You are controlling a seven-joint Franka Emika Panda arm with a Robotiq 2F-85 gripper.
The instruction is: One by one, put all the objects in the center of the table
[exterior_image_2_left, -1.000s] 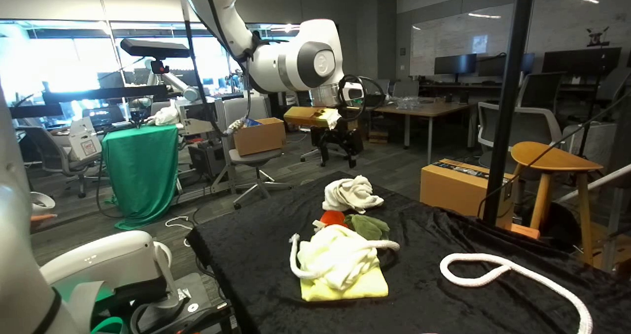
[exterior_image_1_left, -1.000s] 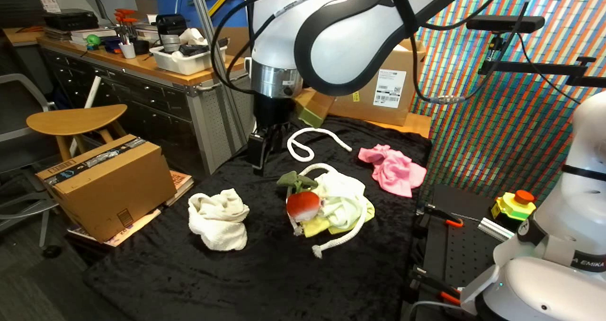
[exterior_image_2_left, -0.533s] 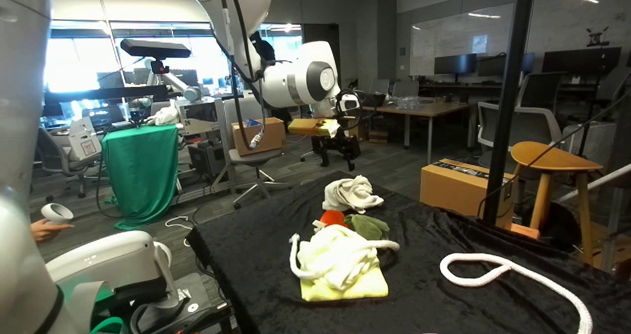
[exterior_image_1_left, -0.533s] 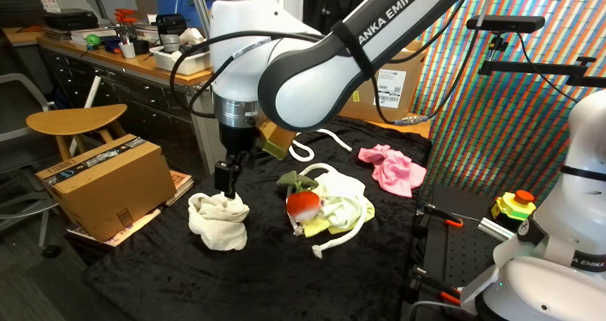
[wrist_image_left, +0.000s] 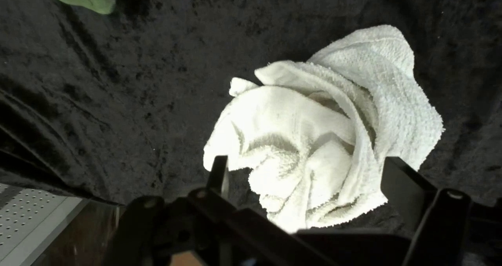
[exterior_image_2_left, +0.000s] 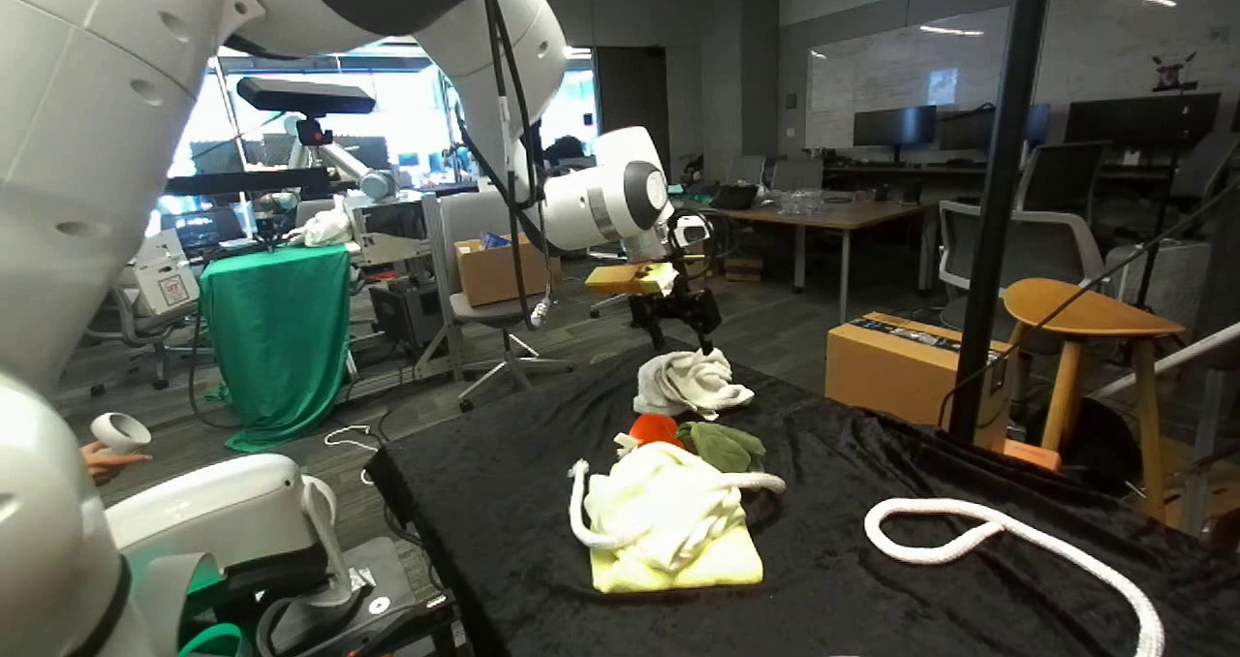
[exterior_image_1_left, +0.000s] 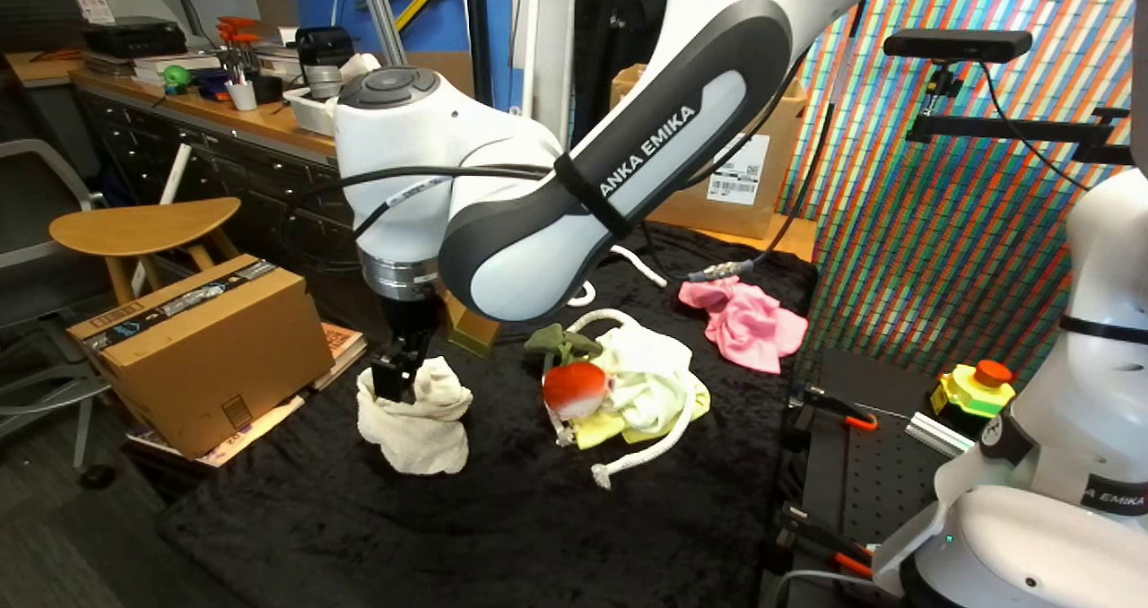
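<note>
White and crumpled, the terry cloth [wrist_image_left: 306,121] lies on the black-covered bench [exterior_image_1_left: 574,536]. Above it is the gripper [wrist_image_left: 305,175], jaws spread wide; contact cannot be told. Near the terry cloth sits the red ball-like thing [exterior_image_1_left: 574,388]; farther from it, the yellow-green cloth [exterior_image_2_left: 683,574]; farther still, the pink cloth [exterior_image_1_left: 752,330].

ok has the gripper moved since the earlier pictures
Yes: in an exterior view the gripper has shifted down and toward the taped cardboard box, and now overlaps the lone white cloth in the picture.
</note>
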